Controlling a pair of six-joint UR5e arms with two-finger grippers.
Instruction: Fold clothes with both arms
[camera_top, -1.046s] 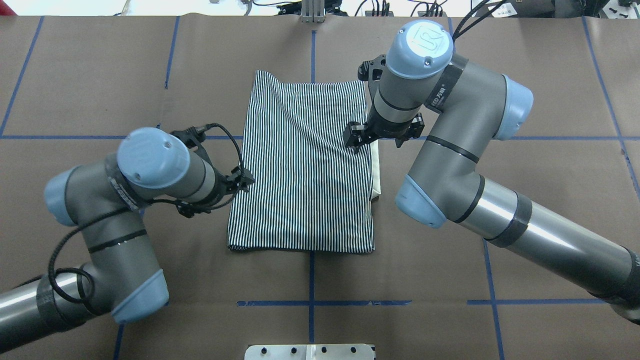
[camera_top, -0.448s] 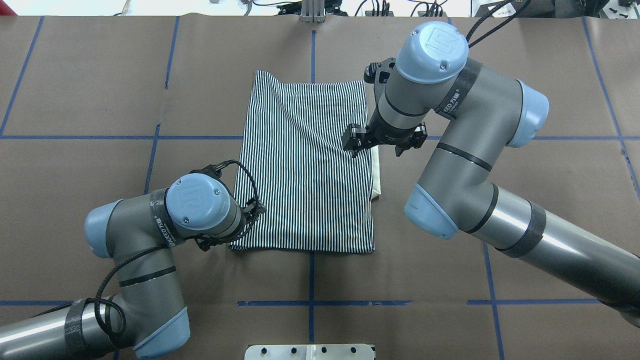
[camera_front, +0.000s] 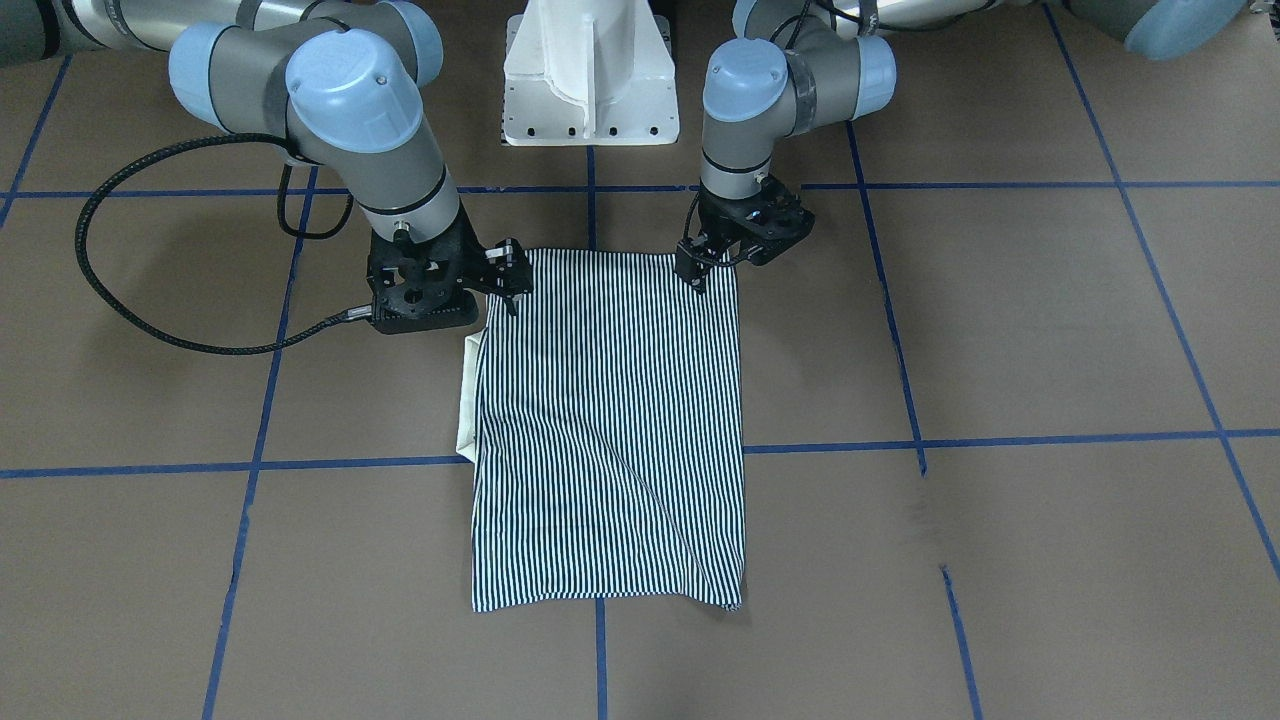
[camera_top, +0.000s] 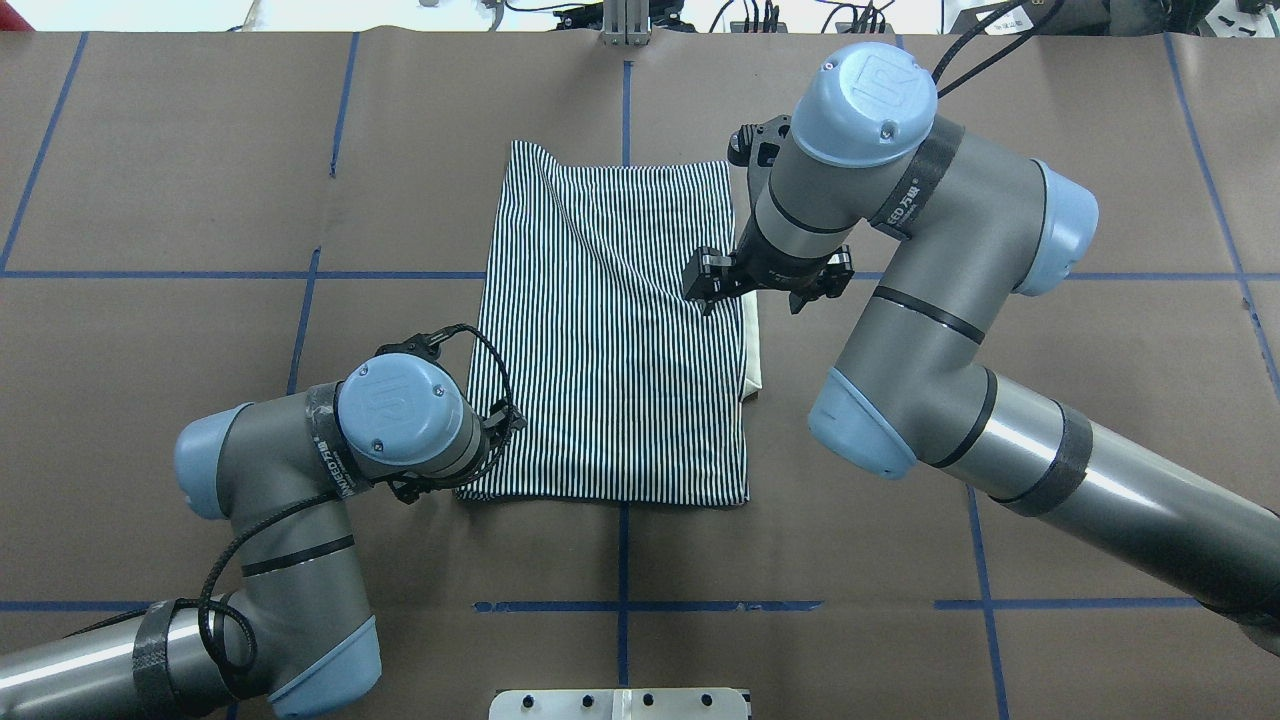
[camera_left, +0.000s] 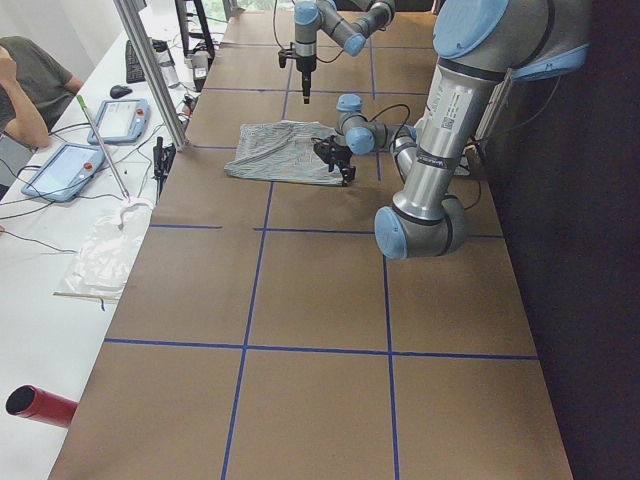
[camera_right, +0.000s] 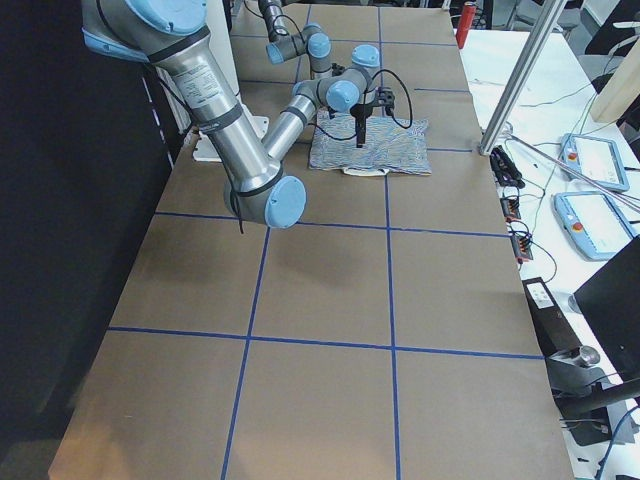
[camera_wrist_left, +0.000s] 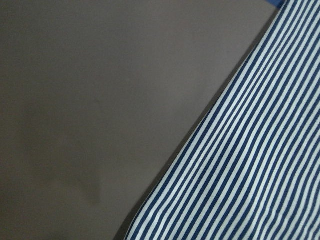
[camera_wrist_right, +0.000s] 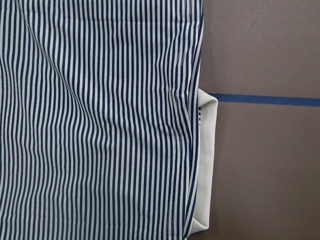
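Overhead exterior: striped polo shirt (camera_top: 610, 340), left gripper (camera_top: 507, 420) and right gripper (camera_top: 705, 290) at its edges, both grips indiscernible.

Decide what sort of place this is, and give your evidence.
Probably a robotics lab: two robot arms at a striped shirt, a table gridded with blue tape, teach pendants on the side bench.

Even overhead light, soft shadows; left wrist view blurred, others sharp
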